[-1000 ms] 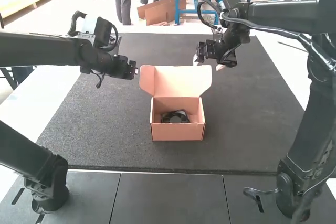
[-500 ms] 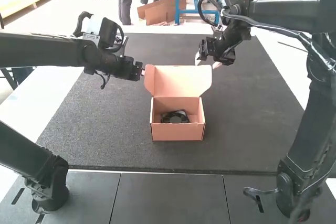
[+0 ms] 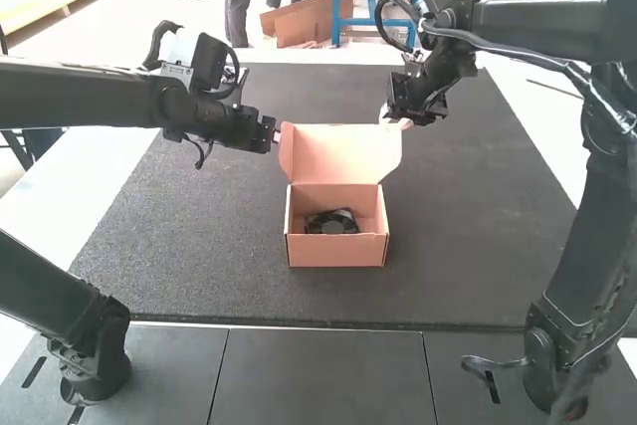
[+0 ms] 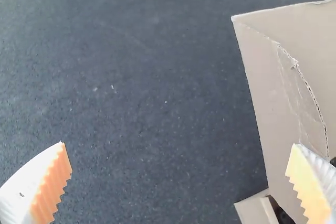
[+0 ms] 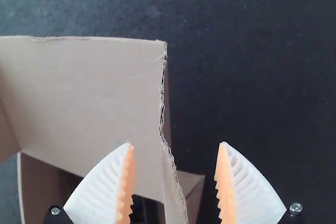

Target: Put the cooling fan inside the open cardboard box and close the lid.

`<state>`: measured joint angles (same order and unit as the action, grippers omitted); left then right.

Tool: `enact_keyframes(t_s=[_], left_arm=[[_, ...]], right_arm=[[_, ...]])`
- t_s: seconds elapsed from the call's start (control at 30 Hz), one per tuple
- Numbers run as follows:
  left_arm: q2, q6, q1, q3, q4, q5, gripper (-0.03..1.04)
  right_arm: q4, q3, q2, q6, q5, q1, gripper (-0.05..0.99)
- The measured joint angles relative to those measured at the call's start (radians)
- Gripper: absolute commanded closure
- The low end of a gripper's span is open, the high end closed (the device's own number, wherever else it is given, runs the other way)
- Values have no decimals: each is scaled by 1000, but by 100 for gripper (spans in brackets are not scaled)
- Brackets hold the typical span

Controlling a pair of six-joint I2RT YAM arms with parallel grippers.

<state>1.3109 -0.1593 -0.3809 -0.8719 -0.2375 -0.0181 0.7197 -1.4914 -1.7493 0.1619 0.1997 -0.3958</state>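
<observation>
Black rubber mat [image 3: 149, 236] covers the counter [image 3: 318, 375], and we see a brown cardboard box [image 3: 336, 246] standing near the middle of it. The box is open. Its lid [image 3: 343, 154] stands up straight at the back. Down inside the box lies the black cooling fan [image 3: 331, 222], flat on the bottom. Our left pincer [image 3: 274, 133] hangs just beside the lid's left edge. Its fingers are spread wide, and the lid's edge shows between them, close to one finger. Our right pincer [image 3: 393, 118] hangs at the lid's top right corner. Its fingers are closing, with the lid's side edge between them. We cannot tell if any finger touches the card.
</observation>
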Motion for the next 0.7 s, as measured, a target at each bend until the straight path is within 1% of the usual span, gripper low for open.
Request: enact_keyframes(t_s=[0.1,0.2,0.4,0.53,0.7], left_arm=[[0,0,0,0,0,0,4],[0,0,0,0,0,0,4],[0,0,0,0,3,0,4],[0,0,-3,0,4,0,4],[0,0,-33,0,4,1,4]], right_arm=[[1,0,0,3,0,0,76],[5,0,0,8,0,0,80],[20,0,0,16,8,0,94],[56,-14,0,18,21,0,95],[90,-24,0,18,43,0,95]])
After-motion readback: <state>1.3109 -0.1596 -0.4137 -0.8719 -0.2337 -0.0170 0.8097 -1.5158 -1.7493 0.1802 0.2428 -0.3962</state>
